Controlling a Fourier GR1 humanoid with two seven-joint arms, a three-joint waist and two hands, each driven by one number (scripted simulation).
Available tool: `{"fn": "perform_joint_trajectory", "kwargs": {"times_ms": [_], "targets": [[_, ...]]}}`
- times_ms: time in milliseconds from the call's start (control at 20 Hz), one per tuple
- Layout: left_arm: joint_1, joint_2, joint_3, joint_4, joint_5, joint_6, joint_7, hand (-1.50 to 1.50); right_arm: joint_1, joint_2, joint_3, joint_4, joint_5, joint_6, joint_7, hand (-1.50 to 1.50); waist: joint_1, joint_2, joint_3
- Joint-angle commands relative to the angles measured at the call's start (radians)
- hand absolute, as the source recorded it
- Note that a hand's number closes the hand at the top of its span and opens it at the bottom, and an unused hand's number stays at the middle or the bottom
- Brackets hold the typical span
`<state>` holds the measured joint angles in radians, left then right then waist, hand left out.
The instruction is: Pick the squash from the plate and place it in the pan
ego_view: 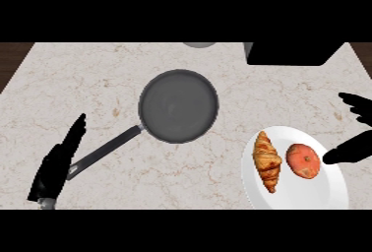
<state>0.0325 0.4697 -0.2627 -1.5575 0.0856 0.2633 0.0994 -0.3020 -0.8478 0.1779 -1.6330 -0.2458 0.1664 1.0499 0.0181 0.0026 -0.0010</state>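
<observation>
Right hand (355,147) at the plate's (298,194) far-right rim, spread — thumb low and touching the rim just beside the squash (303,160), fingers (357,104) held well above and apart from it. Nothing pinched yet. The squash sits on the plate, directly left of the thumb, round and orange-red.

Risks, as judged from here:
- The squash looks round and smooth; a closing grasp from one side could roll it left rather than catch it.
- A croissant (266,161) lies just beyond the squash, on the side away from the hand — a nudge would push the squash against it, or shove both toward the plate's left rim.
- The thumb on the rim could tip or slide the plate if it presses down.

Surroundings: the pan (178,106) lies well left of the right hand and further up the table (73,83), bowl bare, handle running down-left toward the left hand (56,167), which rests with fingers straight beside the handle's end. A dark box (291,53) stands beyond the right hand; it seems clear of the carry path.
</observation>
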Motion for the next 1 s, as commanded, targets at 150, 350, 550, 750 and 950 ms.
{"fn": "perform_joint_trajectory", "kwargs": {"times_ms": [150,350,550,750,950], "targets": [[-0.007,-0.013,0.002,-0.041,-0.016,-0.009,0.036,0.0,-0.119,0.037,0.112,0.121,-0.013,0.109,0.153,-1.5,0.006,0.0,0.001],[-0.008,-0.022,0.038,0.044,-0.016,-0.035,-0.03,0.0,-0.142,0.029,0.101,0.107,-0.065,0.133,0.195,-1.5,-0.008,-0.002,0.0],[0.006,-0.029,0.032,0.016,-0.042,-0.028,-0.01,0.0,-0.145,0.072,0.171,0.129,-0.022,0.095,0.205,-1.5,-0.006,-0.002,0.0],[-0.027,-0.027,0.063,0.046,-0.02,-0.054,-0.001,0.0,-0.165,0.121,0.248,0.151,0.013,0.058,0.252,-1.5,-0.005,-0.001,0.0],[0.011,-0.046,0.059,0.004,-0.03,-0.047,0.017,0.0,-0.184,0.104,0.221,0.192,-0.018,0.091,0.255,-1.5,-0.007,-0.003,0.0]]}}
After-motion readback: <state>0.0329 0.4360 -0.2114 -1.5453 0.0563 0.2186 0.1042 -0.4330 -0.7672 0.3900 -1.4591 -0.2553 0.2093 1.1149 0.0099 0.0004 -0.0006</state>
